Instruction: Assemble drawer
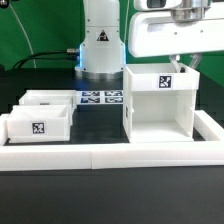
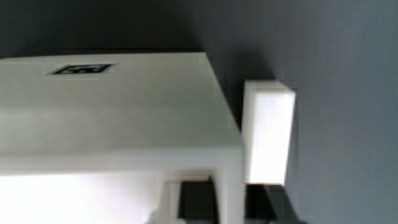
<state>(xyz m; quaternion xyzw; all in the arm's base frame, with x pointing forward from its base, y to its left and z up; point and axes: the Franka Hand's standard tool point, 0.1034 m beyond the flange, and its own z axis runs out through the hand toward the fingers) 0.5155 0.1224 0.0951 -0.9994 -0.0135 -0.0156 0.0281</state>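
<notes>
The drawer's big box (image 1: pixel 158 100) stands inside the low white rail (image 1: pixel 110 152). The gripper (image 1: pixel 184 63) hangs just over the box's back corner, and I cannot tell if its jaws are open. On the exterior view's left of the box sit the front tray (image 1: pixel 38 127), the back tray (image 1: pixel 47 99) and the marker board (image 1: pixel 101 98)

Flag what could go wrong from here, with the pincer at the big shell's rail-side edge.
1. The pincer is at the side wall of the shell, next to the rail, and I cannot tell if its jaws are open. On the way down, a finger may land on the top panel or wedge in the narrow gap between them.
2. A sideways nudge could jam the shell against the rail.
3. The trays lie well off to the exterior view's left, so a skewed shell would likely make inserting them harder.
</notes>
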